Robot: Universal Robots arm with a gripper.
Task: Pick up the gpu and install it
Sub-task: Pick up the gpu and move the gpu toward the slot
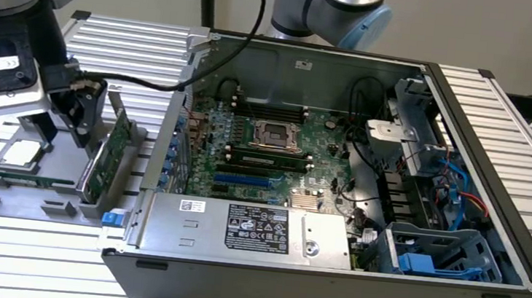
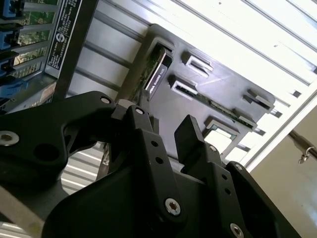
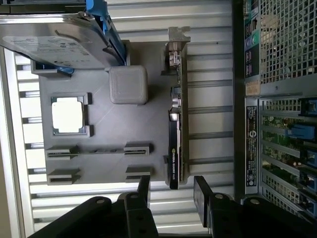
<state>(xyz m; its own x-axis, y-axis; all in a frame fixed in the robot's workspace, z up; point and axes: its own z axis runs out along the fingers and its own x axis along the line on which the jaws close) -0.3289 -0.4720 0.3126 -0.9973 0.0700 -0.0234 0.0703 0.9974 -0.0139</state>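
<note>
The gpu [image 1: 108, 153] stands on its long edge in a slot of the grey fixture tray [image 1: 13, 202], just outside the open computer case [image 1: 343, 164] on the exterior view's left. In the first wrist view the gpu [image 3: 176, 134] shows its black cooler, green board edge and silver end bracket. My gripper [image 1: 65, 132] hovers over the tray beside the card. It is open, with nothing between its black fingers [image 3: 143, 191]. In the first wrist view the gripper [image 3: 173, 191] straddles the line of the card's near end. In the second wrist view the gripper [image 2: 166, 131] sits above the gpu [image 2: 156, 74].
The tray also carries a silver hard drive in a blue caddy [image 3: 59, 42], a processor chip [image 3: 69, 115], a grey block [image 3: 128, 84] and a narrow memory stick [image 3: 99, 150]. Inside the case lie the motherboard with blue slots [image 1: 243, 180], cables and the power supply [image 1: 243, 231].
</note>
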